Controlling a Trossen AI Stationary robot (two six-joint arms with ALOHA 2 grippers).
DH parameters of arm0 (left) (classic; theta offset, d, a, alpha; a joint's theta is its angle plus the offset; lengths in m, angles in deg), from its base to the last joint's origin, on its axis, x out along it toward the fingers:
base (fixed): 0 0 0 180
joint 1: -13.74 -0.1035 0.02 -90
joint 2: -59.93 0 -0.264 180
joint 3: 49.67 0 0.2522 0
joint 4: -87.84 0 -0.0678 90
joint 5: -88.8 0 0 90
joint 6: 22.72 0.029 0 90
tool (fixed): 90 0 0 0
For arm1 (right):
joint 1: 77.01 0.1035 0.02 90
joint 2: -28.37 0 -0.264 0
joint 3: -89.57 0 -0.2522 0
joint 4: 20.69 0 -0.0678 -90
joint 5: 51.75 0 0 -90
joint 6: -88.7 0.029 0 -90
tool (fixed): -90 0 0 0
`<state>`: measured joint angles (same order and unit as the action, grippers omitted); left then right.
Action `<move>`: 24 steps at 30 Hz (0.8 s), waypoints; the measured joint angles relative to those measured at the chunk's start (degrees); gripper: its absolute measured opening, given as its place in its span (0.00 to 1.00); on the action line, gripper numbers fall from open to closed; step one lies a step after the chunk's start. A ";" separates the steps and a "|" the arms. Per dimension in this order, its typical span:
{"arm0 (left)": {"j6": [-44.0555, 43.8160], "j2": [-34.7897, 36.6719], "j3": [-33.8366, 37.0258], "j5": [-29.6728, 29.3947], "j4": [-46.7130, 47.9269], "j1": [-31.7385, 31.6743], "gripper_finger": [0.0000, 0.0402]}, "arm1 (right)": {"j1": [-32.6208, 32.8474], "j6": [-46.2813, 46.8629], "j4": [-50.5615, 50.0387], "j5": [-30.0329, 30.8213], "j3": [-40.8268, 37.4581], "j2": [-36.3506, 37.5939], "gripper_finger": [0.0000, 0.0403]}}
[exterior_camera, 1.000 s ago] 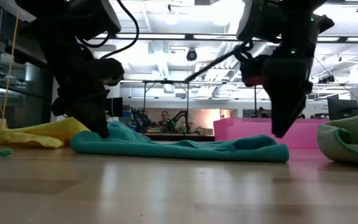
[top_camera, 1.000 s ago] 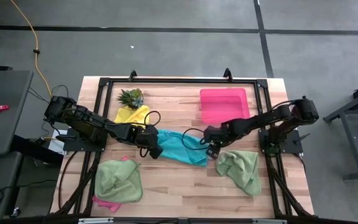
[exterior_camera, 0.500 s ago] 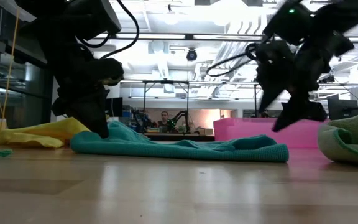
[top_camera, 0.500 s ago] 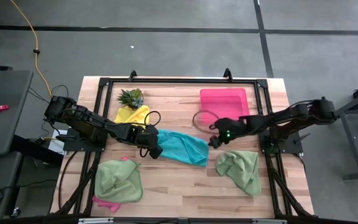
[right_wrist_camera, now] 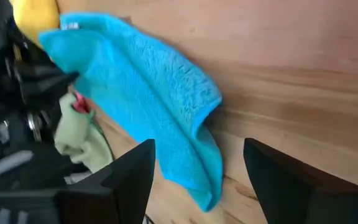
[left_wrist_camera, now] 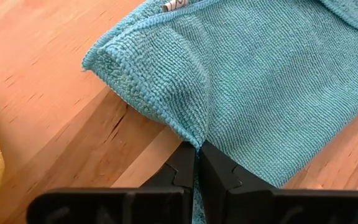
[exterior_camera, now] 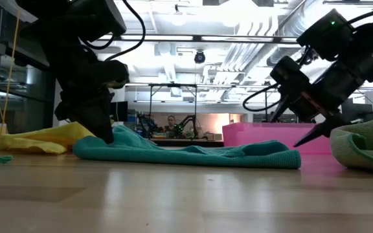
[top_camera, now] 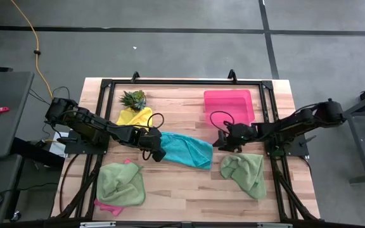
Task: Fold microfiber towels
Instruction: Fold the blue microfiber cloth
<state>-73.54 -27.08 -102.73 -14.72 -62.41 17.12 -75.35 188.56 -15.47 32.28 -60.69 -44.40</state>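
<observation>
The teal towel [top_camera: 185,150] lies spread on the table's middle, with my left gripper [top_camera: 159,154] shut on its left edge. My right gripper [top_camera: 217,143] stands open just off the towel's right end [right_wrist_camera: 207,180]. It hangs slanted above the table, touching nothing. The yellow towel [top_camera: 134,117] lies at the far left. One light green towel [top_camera: 244,172] lies crumpled at the near right. Another light green towel [top_camera: 120,183] lies at the near left on a pink towel [top_camera: 105,206]. My left gripper pinches the teal towel's hemmed left edge [left_wrist_camera: 192,138] between its two fingers, beside a turned-over corner [left_wrist_camera: 107,59]. How many layers it has, I cannot tell. The fingers slant down from the table's left. The towel lies on the table, its held end a little raised [exterior_camera: 118,133].
A pink tray [top_camera: 228,106] stands at the far right and a small spiky plant [top_camera: 133,98] at the far left, beside the yellow towel. Bare wood [top_camera: 189,190] shows along the near edge between the two green towels. A black frame [top_camera: 189,81] runs round the table.
My right gripper has stayed by the teal towel's right end. It has rolled over and tipped from pointing down to a slant. The teal towel has stayed where it was.
</observation>
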 joint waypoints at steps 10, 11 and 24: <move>-0.09 -0.01 0.01 0.02 -0.31 0.00 0.00 | -0.01 8.02 3.38 4.25 0.02 -2.88 0.59; -0.09 -0.01 0.01 0.02 -0.43 0.00 0.00 | 0.00 8.30 4.15 4.26 0.02 -3.75 0.59; 0.04 -0.01 0.01 -0.02 -0.94 0.00 0.00 | -0.02 10.87 11.79 4.35 4.40 -15.28 0.59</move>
<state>-73.50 -27.09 -102.72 -14.74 -63.35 17.12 -75.37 199.43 -3.68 36.63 -56.29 -59.68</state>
